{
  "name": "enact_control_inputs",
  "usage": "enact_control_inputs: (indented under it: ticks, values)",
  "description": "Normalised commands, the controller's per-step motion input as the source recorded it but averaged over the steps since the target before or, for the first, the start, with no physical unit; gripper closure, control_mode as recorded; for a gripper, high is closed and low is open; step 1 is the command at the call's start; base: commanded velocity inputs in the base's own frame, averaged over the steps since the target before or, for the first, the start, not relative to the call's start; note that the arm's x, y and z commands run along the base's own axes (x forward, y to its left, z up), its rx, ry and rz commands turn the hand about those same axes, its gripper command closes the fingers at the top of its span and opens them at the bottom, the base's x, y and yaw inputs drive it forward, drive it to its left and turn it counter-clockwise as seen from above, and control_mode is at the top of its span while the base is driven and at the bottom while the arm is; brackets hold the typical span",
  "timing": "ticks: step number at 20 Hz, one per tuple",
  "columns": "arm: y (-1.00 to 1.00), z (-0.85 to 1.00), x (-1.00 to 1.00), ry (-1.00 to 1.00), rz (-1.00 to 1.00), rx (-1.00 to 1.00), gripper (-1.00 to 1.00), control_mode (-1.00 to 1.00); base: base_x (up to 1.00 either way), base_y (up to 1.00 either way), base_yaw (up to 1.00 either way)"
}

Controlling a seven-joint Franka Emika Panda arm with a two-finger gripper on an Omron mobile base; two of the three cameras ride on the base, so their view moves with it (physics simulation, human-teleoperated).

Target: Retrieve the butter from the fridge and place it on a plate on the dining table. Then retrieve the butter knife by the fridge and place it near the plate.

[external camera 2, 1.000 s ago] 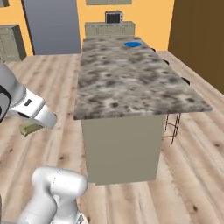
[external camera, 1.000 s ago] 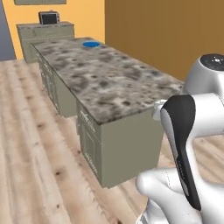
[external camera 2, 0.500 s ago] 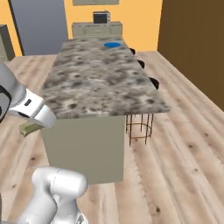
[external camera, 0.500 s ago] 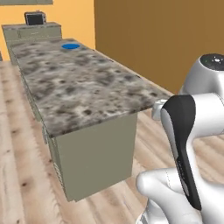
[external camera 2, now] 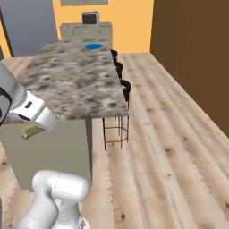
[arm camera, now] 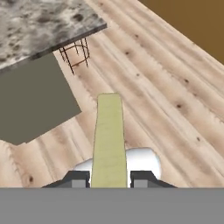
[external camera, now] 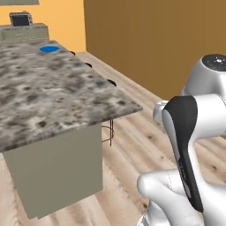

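Observation:
In the hand view, a pale yellow stick of butter (arm camera: 108,135) stands out between my gripper's (arm camera: 109,177) two dark fingertips (arm camera: 78,178), which are shut on it. From the right base view, the butter (external camera 2: 31,131) hangs low under my forearm, beside the near end of the dining table (external camera 2: 76,85). The marbled dining table (external camera: 48,97) runs away from me. A blue plate (external camera: 49,48) lies at its far end, the same plate (external camera 2: 93,46) being on the far right part of the top. The grey fridge (external camera 2: 27,24) stands at the back left. The butter knife is out of view.
Black-seated wire stools (external camera 2: 120,89) line the table's right side, with one stool (arm camera: 74,52) under the near corner. A back counter (external camera 2: 87,30) carries a microwave (external camera 2: 91,18). A brown wall (external camera 2: 192,49) bounds the right. Open wooden floor (external camera 2: 170,147) lies between.
The whole picture has shifted because the base has driven and turned: the table's near end now lies closer and further left. The butter stays in my shut gripper.

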Motion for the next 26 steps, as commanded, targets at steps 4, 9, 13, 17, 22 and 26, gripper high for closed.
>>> enact_control_inputs:
  ticks: [4, 9, 13, 17, 22, 26]
  values:
    - [0.0, 0.0, 0.0, 0.0, 0.0, 0.0, 1.0, 1.0, 0.16, -1.0, 0.0]
    - [0.0, 0.0, 0.0, 0.0, 0.0, 0.0, 1.0, 1.0, 0.29, -1.0, 0.0]
    - [0.0, 0.0, 0.0, 0.0, 0.0, 0.0, 1.0, 1.0, 0.32, -1.0, 0.0]
    - [0.0, 0.0, 0.0, 0.0, 0.0, 0.0, 1.0, 1.0, 0.47, -1.0, 0.03]
    - [0.0, 0.0, 0.0, 0.0, 0.0, 0.0, 1.0, 1.0, 0.88, -1.0, 0.11]
    - [0.0, 0.0, 0.0, 0.0, 0.0, 0.0, 1.0, 1.0, 1.0, -1.0, 0.19]
